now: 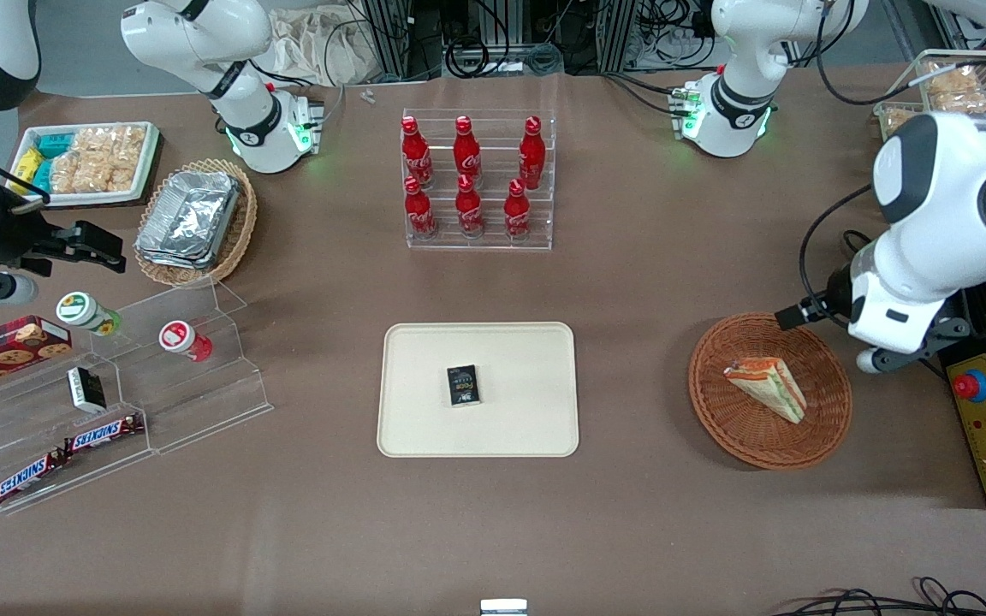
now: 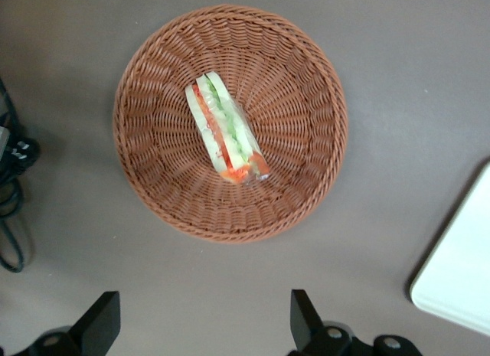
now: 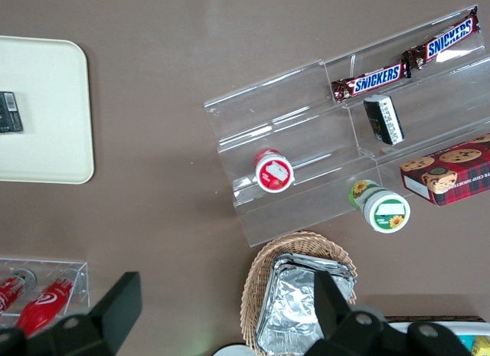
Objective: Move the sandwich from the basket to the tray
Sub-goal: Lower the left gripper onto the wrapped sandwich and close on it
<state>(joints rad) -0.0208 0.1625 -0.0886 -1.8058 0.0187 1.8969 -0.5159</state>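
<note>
Reddish-brown wicker forms the round basket [image 1: 769, 400], which sits toward the working arm's end of the table, and the wrapped sandwich [image 1: 768, 387] lies on its side near the middle of it, untouched. The left gripper [image 2: 200, 324] hovers above the basket's edge with its fingers spread wide and nothing between them. The cream tray [image 1: 424, 411] lies well apart from the basket, with a small dark packet [image 1: 463, 384] resting at its centre.

The main risk is the grasp itself: the clear wrap looks slippery and the wedge tapers, so a pinch across the thin end could slide off, while a hard squeeze would likely crush the bread. A low descent could catch the woven rim. Releasing over the packet would leave the sandwich tilted.
</note>
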